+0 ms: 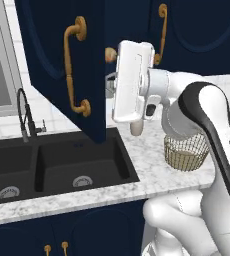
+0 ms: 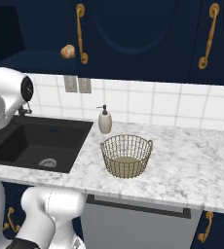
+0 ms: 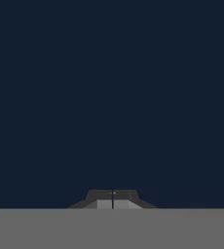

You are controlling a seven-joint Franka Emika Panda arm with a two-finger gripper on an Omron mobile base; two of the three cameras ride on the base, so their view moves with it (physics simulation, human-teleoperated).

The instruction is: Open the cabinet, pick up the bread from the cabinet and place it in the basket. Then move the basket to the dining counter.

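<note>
Marble counter (image 2: 192, 160) runs under navy wall cabinets, with a black sink (image 1: 57, 165) sunk in its left part, its far left cut off by the frame, and a cream soap dispenser (image 2: 104, 120) just right of the sink's right back corner. Above the sink the cabinet (image 1: 62, 55) door stands swung out, and the bread (image 2: 67, 51) sits on the shelf edge inside, partly hidden in the left base view by the door's edge. Right of the sink, toward the counter's front edge, stands the basket (image 2: 126, 155), partly covered by the arm in the left base view; the gripper (image 3: 113, 199) is clenched on nothing, its tips pressed together before a plain navy surface too close to make out.
</note>
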